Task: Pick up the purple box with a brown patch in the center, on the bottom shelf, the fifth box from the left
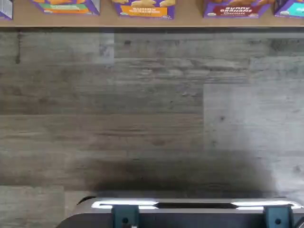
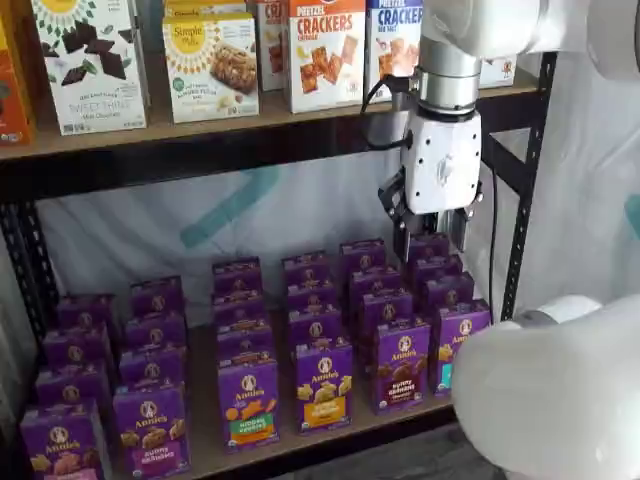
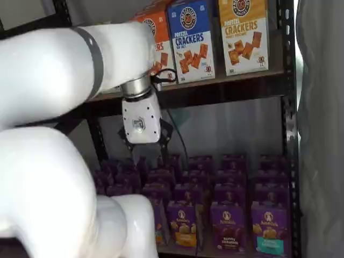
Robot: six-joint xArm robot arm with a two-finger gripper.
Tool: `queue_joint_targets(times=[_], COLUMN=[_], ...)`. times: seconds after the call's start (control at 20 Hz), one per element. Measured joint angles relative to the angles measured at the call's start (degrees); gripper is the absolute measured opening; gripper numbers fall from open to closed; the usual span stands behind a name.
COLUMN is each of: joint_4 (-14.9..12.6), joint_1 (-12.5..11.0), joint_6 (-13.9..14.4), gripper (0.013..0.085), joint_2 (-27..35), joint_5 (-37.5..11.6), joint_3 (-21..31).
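The purple box (image 2: pixel 402 365) with the dark brown label stands in the front row of the bottom shelf (image 2: pixel 205 445), between a yellow-strip carton (image 2: pixel 323 385) and a teal-patch carton (image 2: pixel 456 345). It also shows in a shelf view (image 3: pixel 228 226) and in the wrist view (image 1: pixel 237 8), on the shelf's front board (image 1: pixel 190 21). My gripper (image 2: pixel 432 238) hangs above the boxes, higher than the purple box and slightly to its right. A gap shows between its black fingers and nothing is in them. It also shows in a shelf view (image 3: pixel 145 144).
The upper board (image 2: pixel 250 140) carries cracker and cookie boxes (image 2: pixel 325 50) just above the gripper. A black rack post (image 2: pixel 525 200) stands to its right. My white arm links (image 2: pixel 545 400) (image 3: pixel 54 188) fill the foreground. Grey plank floor (image 1: pixel 152 109) lies before the shelf.
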Motion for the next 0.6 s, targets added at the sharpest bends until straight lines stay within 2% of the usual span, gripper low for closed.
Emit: queue_joint_targets(times=[0.1,0.3,0.6], joint_4=[0.48,0.93,0.93], joint_1=[-0.25,-0.45,-0.68], joint_6=[-0.28,-0.52,-0.84], gripper=[0.0850,0.0850,0.0850], joint_2=[1.23,1.36,1.57], joint_5=[1.68,1.80,-0.61], joint_3=[-0.99,-0.99,0.88])
